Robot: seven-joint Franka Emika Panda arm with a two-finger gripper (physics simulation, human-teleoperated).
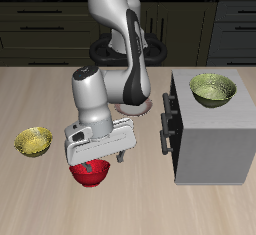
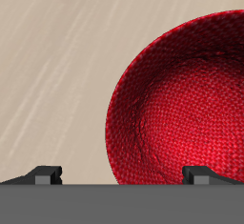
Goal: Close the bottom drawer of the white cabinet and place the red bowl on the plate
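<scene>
Glossy red, the red bowl point(image 1: 89, 174) sat on the wooden bench point(image 1: 40, 99) directly beneath the claw point(image 1: 92, 163), near the front edge. The claw's fingers point(image 2: 43, 173) stood spread wide, one over bare wood, the other over the bowl's textured inside, gripping nothing. Off to one side stood the white cabinet point(image 1: 210, 139), a yellow-green bowl point(image 1: 213, 89) on top; its bottom drawer was shut. Another yellow-green bowl point(image 1: 33, 140) lay opposite.
</scene>
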